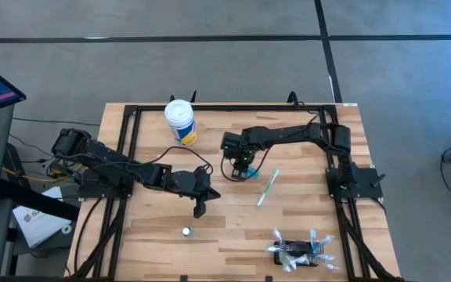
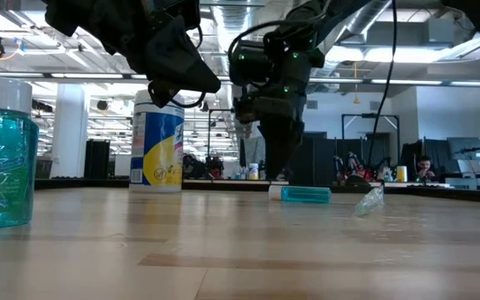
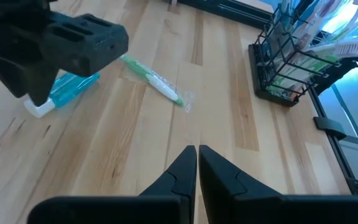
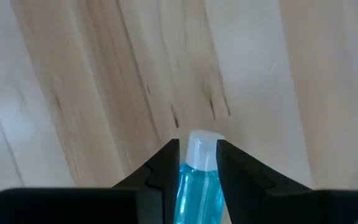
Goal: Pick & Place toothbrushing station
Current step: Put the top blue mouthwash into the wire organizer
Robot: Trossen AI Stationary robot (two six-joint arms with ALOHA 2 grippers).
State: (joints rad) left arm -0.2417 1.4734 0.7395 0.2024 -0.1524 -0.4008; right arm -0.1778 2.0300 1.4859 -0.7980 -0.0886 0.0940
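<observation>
1. The right gripper (image 4: 197,165) is part open just above a small blue tube (image 4: 199,180) with a white cap — grip it and lift it straight up.
2. Carry it toward five o'clock, where the toothbrushing station (image 1: 300,254) sits.
3. The left gripper (image 3: 197,163), fingers pressed together and empty, hovers mid-table — keep clear.

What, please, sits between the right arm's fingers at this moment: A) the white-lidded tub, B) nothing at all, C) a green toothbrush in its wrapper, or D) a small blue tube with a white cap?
B: in the right wrist view the right gripper has its fingers empty above the blue tube, while the wrapped green toothbrush lies apart on the table.
</observation>
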